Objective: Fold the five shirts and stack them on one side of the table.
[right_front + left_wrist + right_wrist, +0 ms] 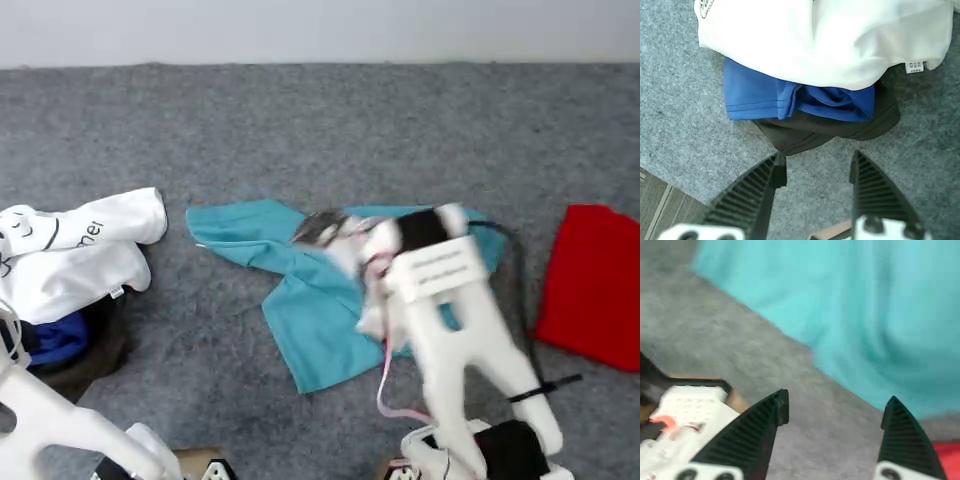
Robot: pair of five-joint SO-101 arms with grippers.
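Observation:
A crumpled teal shirt point(310, 300) lies spread at the middle of the grey table. My right arm point(440, 290) stretches over it. In the right wrist view my right gripper point(837, 402) is open above the grey surface beside the teal shirt's point(850, 305) edge, holding nothing. At the left a white shirt point(70, 255) lies on a blue shirt point(55, 340) and a dark shirt point(100, 350). My left gripper point(817, 162) hangs open just short of that pile: white shirt point(825, 40), blue shirt point(765, 97), dark shirt point(815, 132). A folded red shirt point(595, 285) lies at the right.
The grey cloth point(330, 130) covers the table up to a pale wall at the back. The arms' bases point(480, 450) stand at the near edge. The table's wooden edge point(655, 210) shows beside the left gripper. A pink cable point(385, 385) hangs from the right arm.

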